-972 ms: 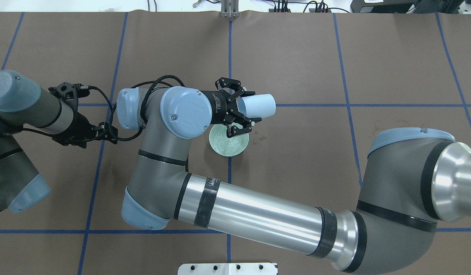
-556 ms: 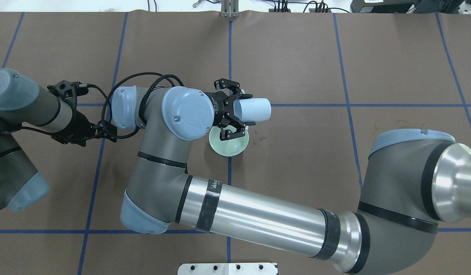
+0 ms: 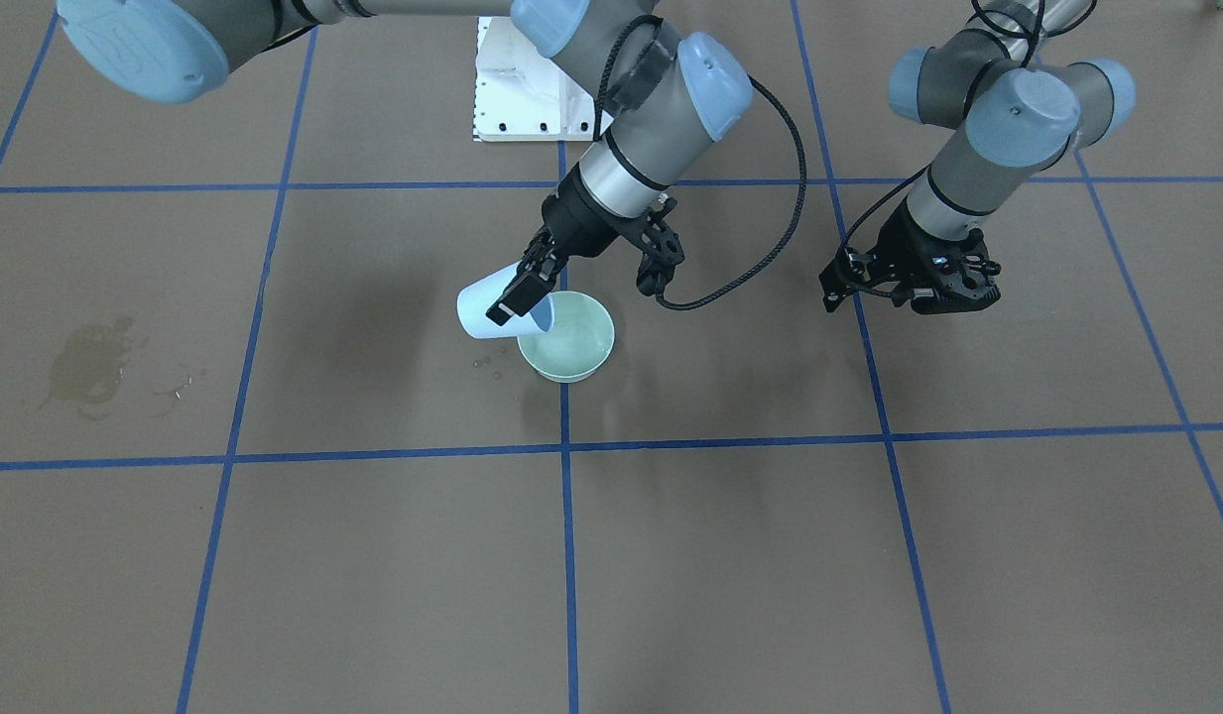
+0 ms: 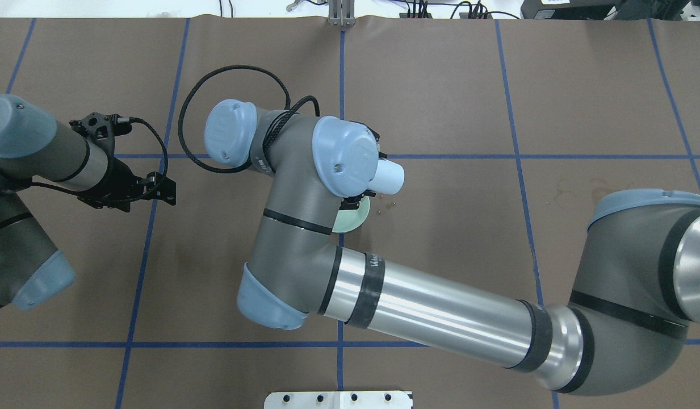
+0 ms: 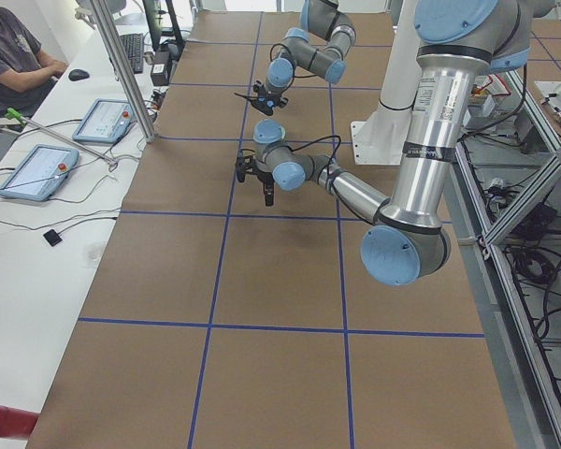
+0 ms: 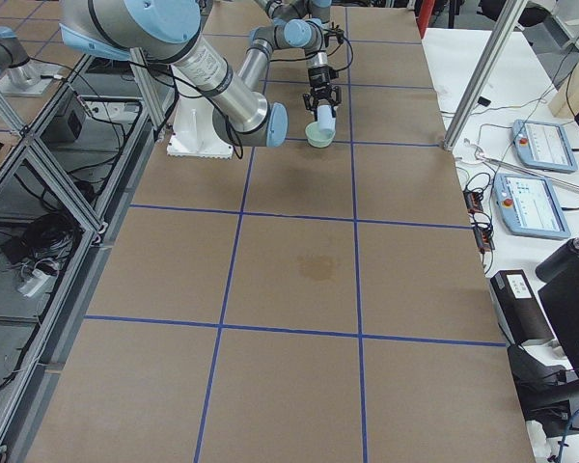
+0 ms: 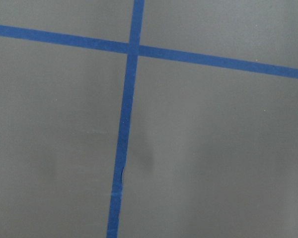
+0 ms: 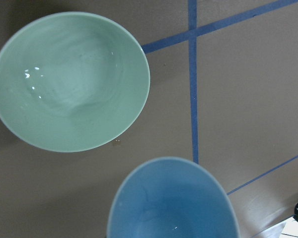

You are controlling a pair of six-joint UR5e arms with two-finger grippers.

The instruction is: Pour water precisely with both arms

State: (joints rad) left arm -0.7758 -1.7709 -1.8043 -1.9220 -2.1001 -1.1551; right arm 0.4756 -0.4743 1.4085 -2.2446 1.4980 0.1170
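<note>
My right gripper (image 3: 520, 288) is shut on a light blue cup (image 3: 480, 309). It holds the cup tilted, with its mouth low over the near rim of a pale green bowl (image 3: 571, 342). In the right wrist view the bowl (image 8: 69, 82) holds a little water (image 8: 64, 94) that shows as ripples and glints, and the cup (image 8: 174, 203) looks nearly empty inside. From overhead the right wrist covers the gripper, and only the cup's base (image 4: 390, 177) and a sliver of the bowl (image 4: 356, 218) show. My left gripper (image 3: 933, 290) hangs open and empty well to the side.
A few water drops (image 3: 484, 364) lie on the brown mat beside the bowl. A dried stain (image 3: 90, 367) marks the mat further off. The white pedestal (image 3: 517, 99) stands behind the bowl. The left wrist view shows only bare mat and blue tape lines (image 7: 126, 124).
The right wrist has swung round over the bowl and now hides the gripper from overhead. The cup stays tilted at the bowl. The left arm has hardly moved.
</note>
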